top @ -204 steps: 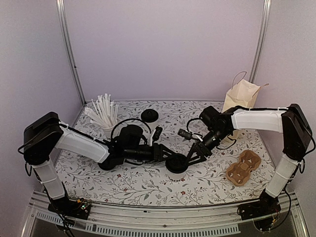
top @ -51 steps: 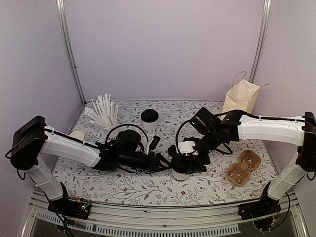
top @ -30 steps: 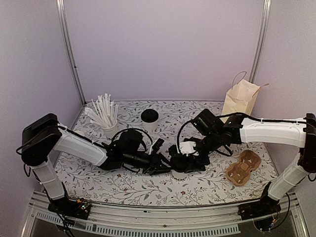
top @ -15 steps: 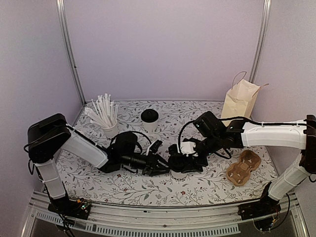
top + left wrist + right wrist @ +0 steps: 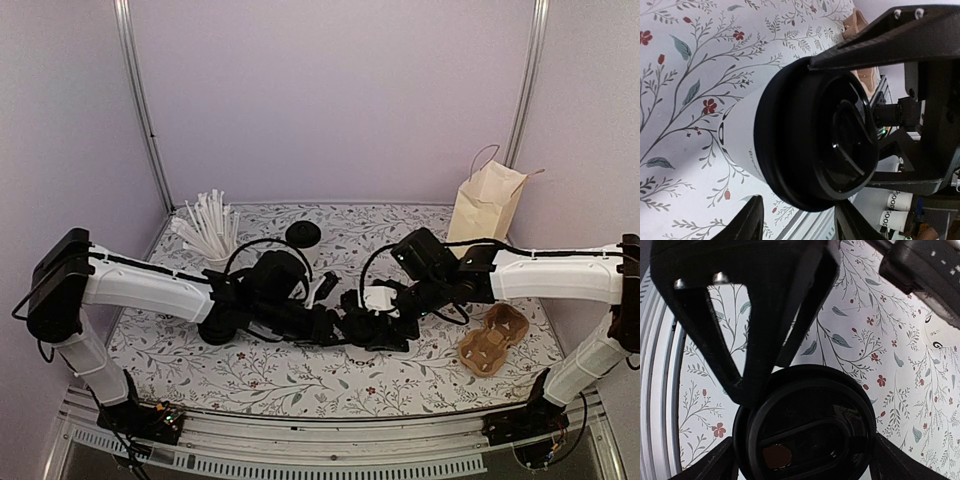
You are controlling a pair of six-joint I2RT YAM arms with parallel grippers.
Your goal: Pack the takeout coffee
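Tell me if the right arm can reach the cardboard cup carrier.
Probably, but not freely: the cardboard cup carrier lies uncovered beside that arm, yet the right gripper is open around the lid of the takeout coffee and must move clear first.

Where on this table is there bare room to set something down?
Bare cloth runs along the near edge in front of the takeout coffee, and at the back between the other lidded cup and the paper bag. The centre is crowded: left gripper and right gripper meet at the coffee, cup carrier just right.

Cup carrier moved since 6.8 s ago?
No. The cup carrier sits in the same spot in front of the paper bag.
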